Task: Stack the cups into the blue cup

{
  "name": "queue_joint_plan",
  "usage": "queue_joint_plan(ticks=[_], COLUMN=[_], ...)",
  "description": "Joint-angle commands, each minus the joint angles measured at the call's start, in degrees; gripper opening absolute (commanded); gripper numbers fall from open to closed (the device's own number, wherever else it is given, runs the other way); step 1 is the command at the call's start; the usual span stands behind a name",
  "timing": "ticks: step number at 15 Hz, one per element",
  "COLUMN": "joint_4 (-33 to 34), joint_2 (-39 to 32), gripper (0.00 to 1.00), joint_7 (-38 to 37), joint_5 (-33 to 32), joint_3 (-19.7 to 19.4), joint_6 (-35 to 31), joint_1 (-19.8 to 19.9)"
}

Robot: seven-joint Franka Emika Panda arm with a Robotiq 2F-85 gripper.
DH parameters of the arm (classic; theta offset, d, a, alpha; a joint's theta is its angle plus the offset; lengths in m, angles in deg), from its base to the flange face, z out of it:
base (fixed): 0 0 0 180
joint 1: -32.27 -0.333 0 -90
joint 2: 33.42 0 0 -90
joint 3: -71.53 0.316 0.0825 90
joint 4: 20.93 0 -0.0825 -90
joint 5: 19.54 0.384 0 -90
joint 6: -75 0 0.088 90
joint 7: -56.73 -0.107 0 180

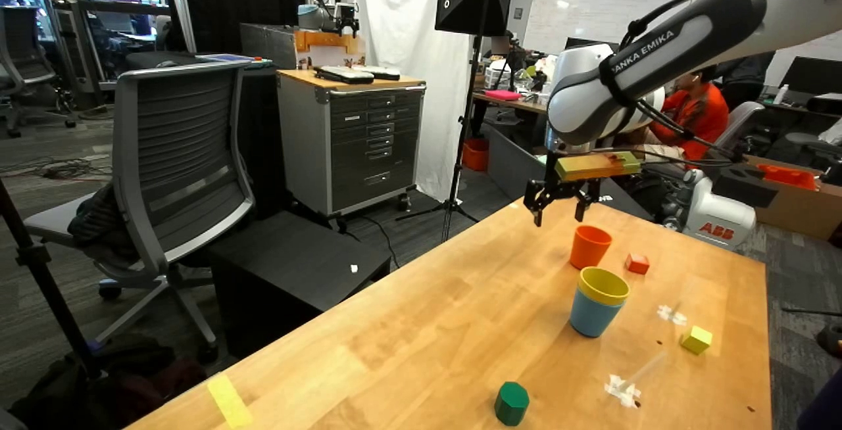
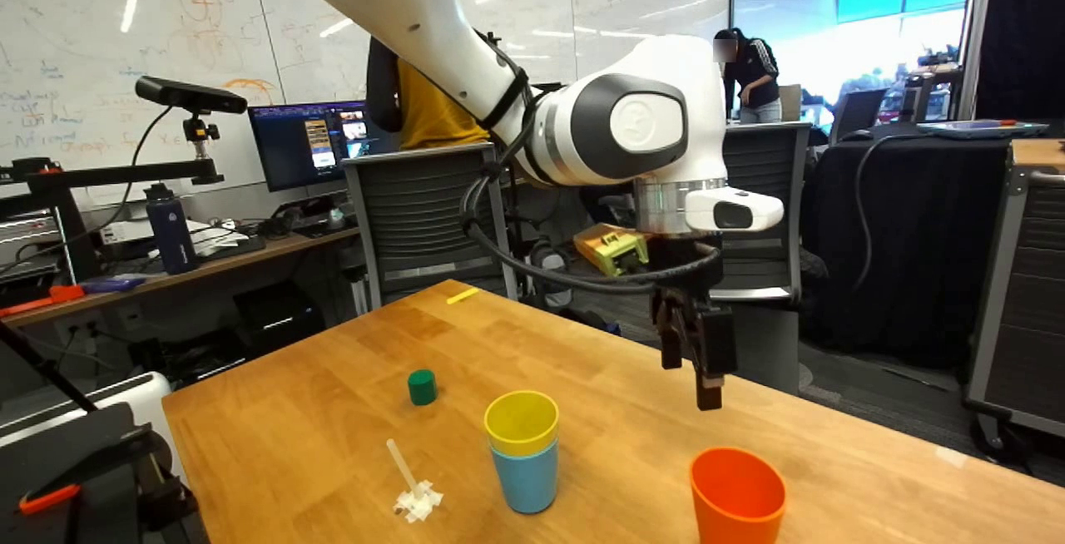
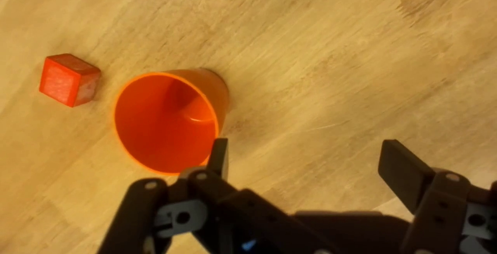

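The blue cup (image 1: 593, 316) stands upright on the table; it also shows in an exterior view (image 2: 530, 477). The yellow cup (image 1: 605, 283) sits inside it, with its upper band above the blue rim (image 2: 522, 426). The orange-red cup (image 1: 589, 247) stands upright and apart from that pair, its mouth open and empty in the wrist view (image 3: 167, 124). My gripper (image 1: 559, 215) is open and empty, above the table and higher than the orange-red cup, off to one side (image 2: 691, 382). In the wrist view one fingertip of the gripper (image 3: 306, 157) overlaps the cup's rim; I see no grip on it.
A small red block (image 1: 637, 263) (image 3: 68, 80) lies close to the orange-red cup. A small yellow block (image 1: 696, 339) and a short dark green piece (image 1: 512, 404) stand farther off. Clear sticks are taped upright to the table (image 1: 622, 390), one near the blue cup (image 2: 418, 501).
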Motion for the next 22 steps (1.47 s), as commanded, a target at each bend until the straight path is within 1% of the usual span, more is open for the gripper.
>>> queue_joint_plan(ticks=[1, 7, 14, 15, 16, 18, 19, 20, 22], joint_4=[5.6, 7.5, 9.3, 9.5, 9.8, 10.3, 10.5, 10.5, 10.5], joint_2=[-4.5, -7.1, -10.2, -10.6, -11.0, -11.5, -11.8, -11.7, -11.7], gripper=[1.0, 1.0, 1.0, 0.97, 0.74, 0.7, 0.63, 0.53, 0.38], joint_7=[-0.2, -0.1, -0.1, -0.1, -0.2, 0.0, 0.0, 0.1, 0.0], joint_5=[0.7, 0.9, 1.2, 1.2, 1.3, 1.4, 1.5, 1.6, 1.8], joint_3=[-0.8, -1.1, -0.9, -0.9, -0.9, -0.8, -0.8, -0.7, -0.8], joint_6=[0.7, 0.9, 1.1, 1.0, 1.0, 1.1, 1.1, 1.1, 1.0], joint_1=[1.1, 2.5, 2.8, 2.8, 2.9, 3.0, 3.0, 3.1, 3.1])
